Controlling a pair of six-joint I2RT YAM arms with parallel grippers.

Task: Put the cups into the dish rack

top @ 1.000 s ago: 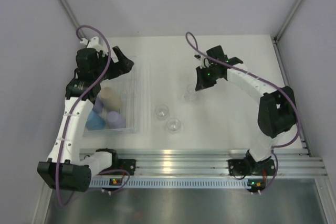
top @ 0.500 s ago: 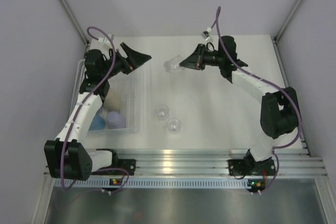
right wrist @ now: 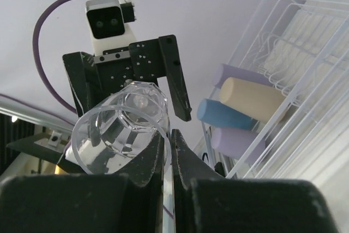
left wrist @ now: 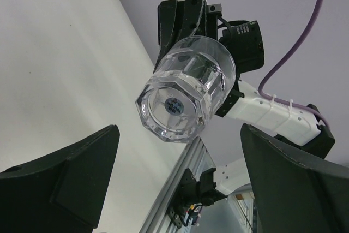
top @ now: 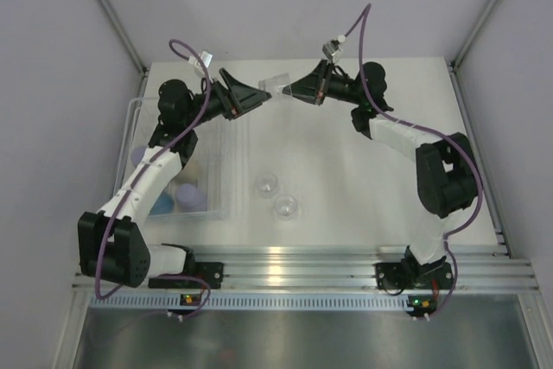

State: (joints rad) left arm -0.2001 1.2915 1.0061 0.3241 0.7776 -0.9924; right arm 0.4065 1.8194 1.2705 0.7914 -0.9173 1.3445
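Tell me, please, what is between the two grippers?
A clear cup: the right gripper pinches its rim and points its base toward the open left gripper. The left wrist view shows this best.

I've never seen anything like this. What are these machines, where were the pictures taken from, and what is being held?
These are two robot arms bolted at the near edge of a white table. The wide picture looks down from above; the other two come from a camera on each wrist. The right arm has its jaws shut on the rim of a small clear cup, held in the air towards the left arm, whose jaws stand wide open facing it. At the left lies a white wire dish rack holding lavender, beige and blue opaque plastic tumblers. Two more clear cups stand on the table.
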